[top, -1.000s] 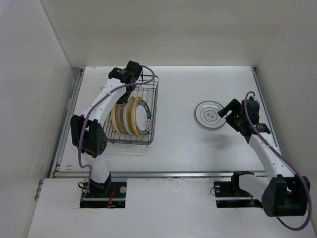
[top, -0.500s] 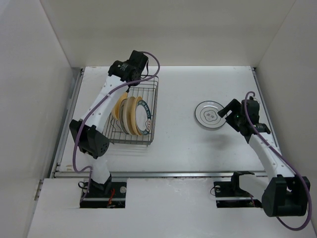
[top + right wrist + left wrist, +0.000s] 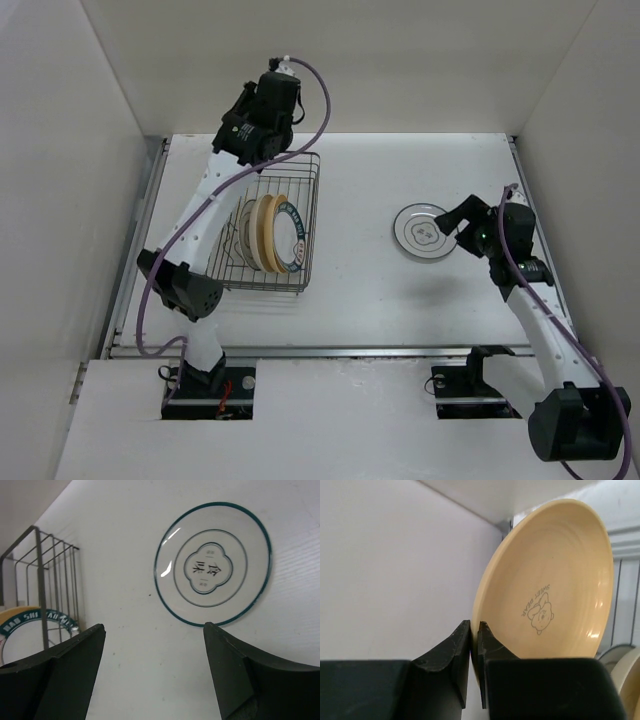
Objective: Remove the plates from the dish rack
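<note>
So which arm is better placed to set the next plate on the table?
Right. The left gripper is shut on the yellow plate, raised near the far end of the dish rack. The right gripper is open and empty, by the teal-rimmed plate already on the table.

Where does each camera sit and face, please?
Top external: above and behind, looking down; left arm, right arm show.
Left wrist: on its arm, facing the left end effector, shut on a yellow plate.
Right wrist: on its arm, looking past the open right end effector at the teal-rimmed plate.
Top and right wrist share that plate and the dish rack.
</note>
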Controlling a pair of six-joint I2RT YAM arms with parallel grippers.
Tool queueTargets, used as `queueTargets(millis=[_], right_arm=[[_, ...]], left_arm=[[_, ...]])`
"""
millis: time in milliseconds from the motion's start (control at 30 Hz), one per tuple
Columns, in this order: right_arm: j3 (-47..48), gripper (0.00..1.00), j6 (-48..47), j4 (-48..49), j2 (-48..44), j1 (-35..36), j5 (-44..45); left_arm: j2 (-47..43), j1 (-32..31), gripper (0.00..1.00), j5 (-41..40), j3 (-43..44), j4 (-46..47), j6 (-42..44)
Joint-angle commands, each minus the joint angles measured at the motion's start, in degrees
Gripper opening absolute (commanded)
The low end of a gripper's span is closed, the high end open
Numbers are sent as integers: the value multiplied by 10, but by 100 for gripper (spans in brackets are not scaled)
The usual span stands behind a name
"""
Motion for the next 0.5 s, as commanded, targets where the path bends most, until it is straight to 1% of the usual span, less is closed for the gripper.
queueTargets(millis=[0,67,100,167,200,233,300,333,433,467], right_arm=[[-9,85,-18,76,-15,7,-85],[-9,85,-18,101,-15,12,-123],[-9,85,-18,110,-15,18,-134],[-9,85,-18,133,-15,27,-158],[-9,85,-18,141,-15,37,-163],[-4,85,-18,154,-15,37,-169],[3,85,-18,169,-15,56,-186],[3,85,-12,177,-8,61,-193],[8,85,12,214,13,86,-228],[13,85,18,223,20,92,-235]], left_arm=[[-55,-2,0,-6,73,67,9],[-55,-2,0,27,102,28,-27],[-55,-2,0,71,103,15,-72],[-73,-2,0,130,103,-6,-113],[-80,-2,0,204,93,-11,-133],[-92,6,0,249,93,-18,-173],[-92,20,0,367,88,-56,-197],[-87,20,0,454,88,-69,-204],[-66,20,0,550,71,-121,-215],[-53,20,0,601,64,-132,-223]])
